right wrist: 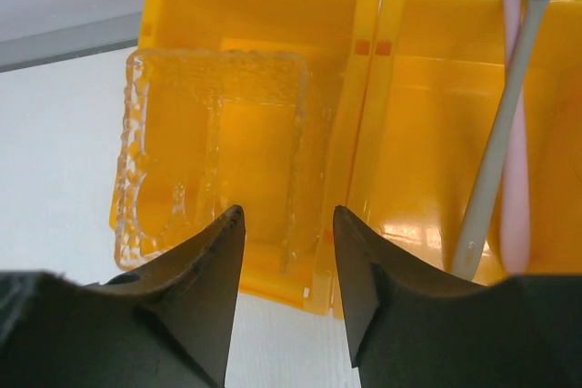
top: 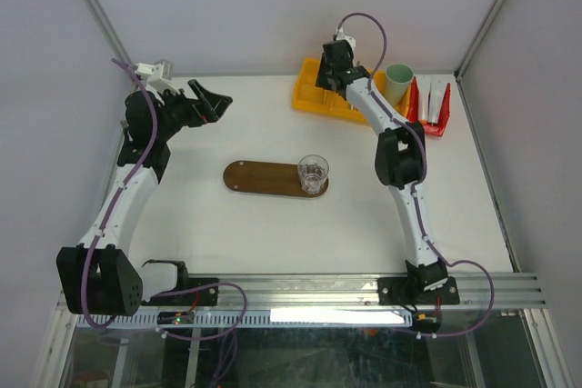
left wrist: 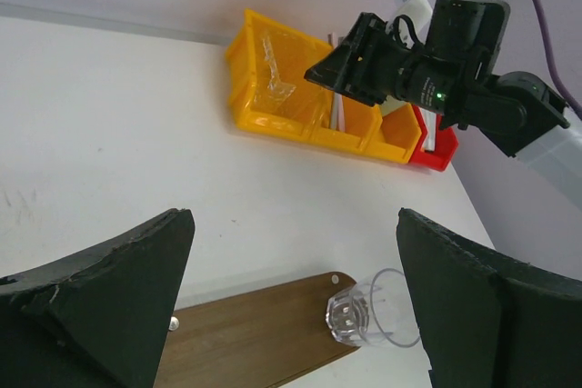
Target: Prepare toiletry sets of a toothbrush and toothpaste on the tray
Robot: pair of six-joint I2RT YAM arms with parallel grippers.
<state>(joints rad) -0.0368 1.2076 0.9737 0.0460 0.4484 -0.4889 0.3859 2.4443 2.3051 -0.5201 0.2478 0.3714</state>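
Observation:
The dark-brown oval tray (top: pixel 264 176) (left wrist: pixel 255 343) lies mid-table with a clear glass (top: pixel 313 173) (left wrist: pixel 375 311) standing on its right end. Toothbrushes (right wrist: pixel 496 161) lean in the middle compartment of the yellow bin (top: pixel 314 97). White toothpaste tubes (top: pixel 440 99) stand in the red bin (top: pixel 435 124). My right gripper (top: pixel 333 65) (right wrist: pixel 288 213) hovers over the yellow bin's left compartment, jaws partly apart and holding nothing, with the right wall of a clear square glass (right wrist: pixel 218 152) showing between its tips. At the far left my left gripper (top: pixel 211 99) (left wrist: pixel 296 297) hangs wide open and empty.
A mint-green cup (top: pixel 397 82) stands at the right end of the yellow bin (left wrist: pixel 291 88), next to the red bin (left wrist: pixel 435 150). Grey walls and metal frame posts close off the table's back and sides. The right arm (top: pixel 400 156) stretches over the table's right half.

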